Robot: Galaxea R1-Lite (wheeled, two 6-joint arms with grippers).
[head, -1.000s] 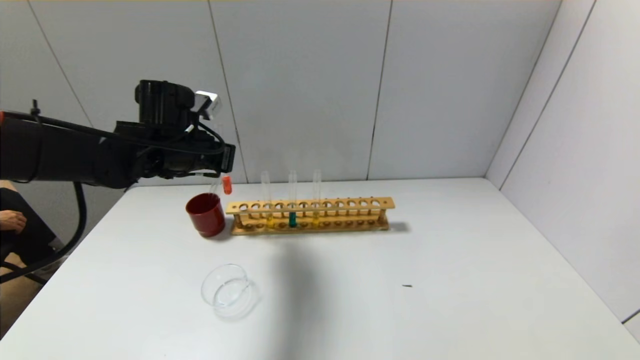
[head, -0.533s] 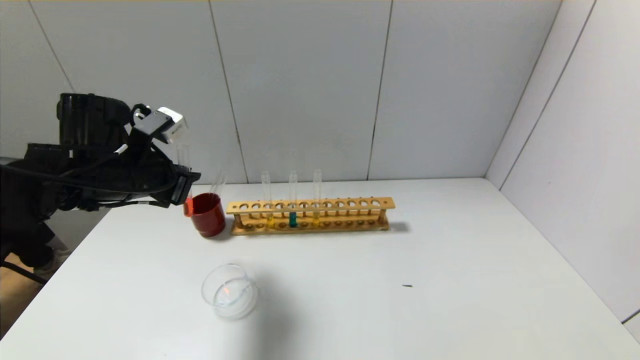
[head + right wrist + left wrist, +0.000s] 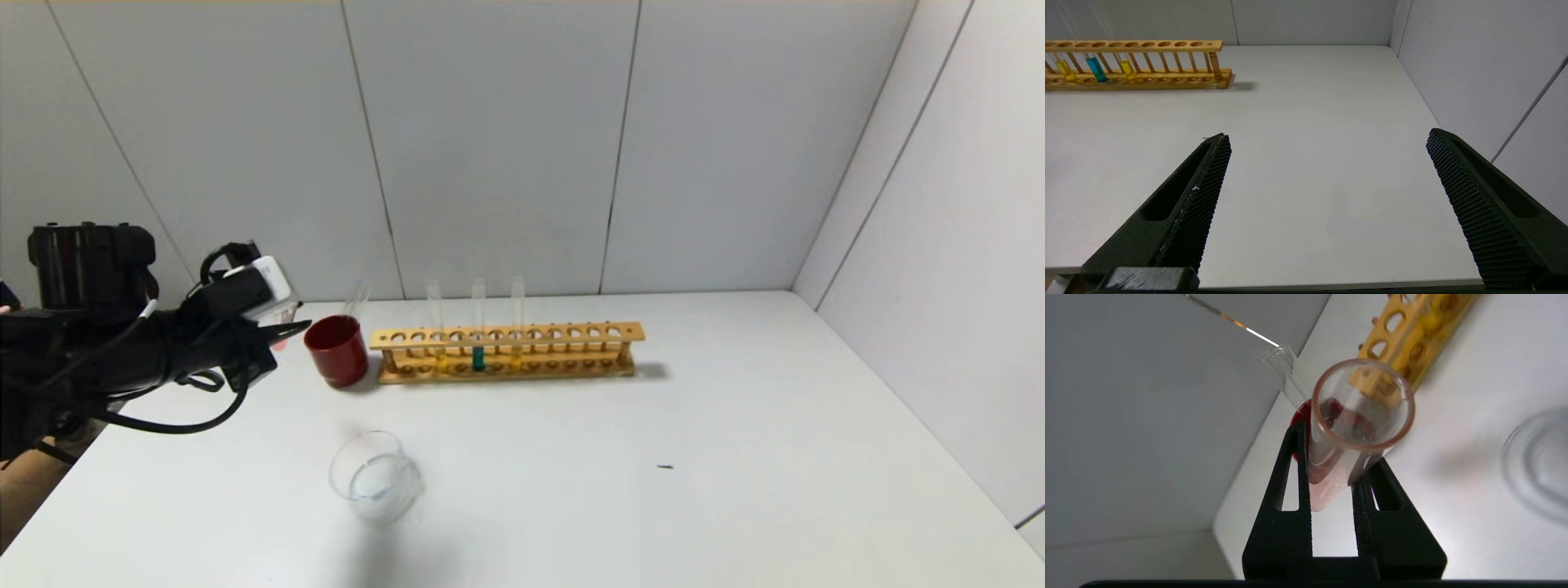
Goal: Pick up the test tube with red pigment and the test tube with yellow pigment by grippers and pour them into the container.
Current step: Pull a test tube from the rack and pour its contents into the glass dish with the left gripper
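A: Where is the test tube with red pigment?
B: Clamped between the left gripper fingers, beside the red cup, well apart from the container.
A: And the right gripper?
B: Fingers wide apart above the desk.

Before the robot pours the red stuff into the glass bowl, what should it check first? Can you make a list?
1. Left gripper holding the test tube with red pigment: ok, clamped between both fingers.
2. Red liquid inside the tube: ok, a little shows near the tube's bottom.
3. Tube over the container: not ok, the gripper is off to its left, beside the red cup.
4. Container upright on the table: ok.
5. Yellow tubes waiting in the rack: ok, two stand there with a teal one between.
6. Right gripper: ok, open and holding nothing.
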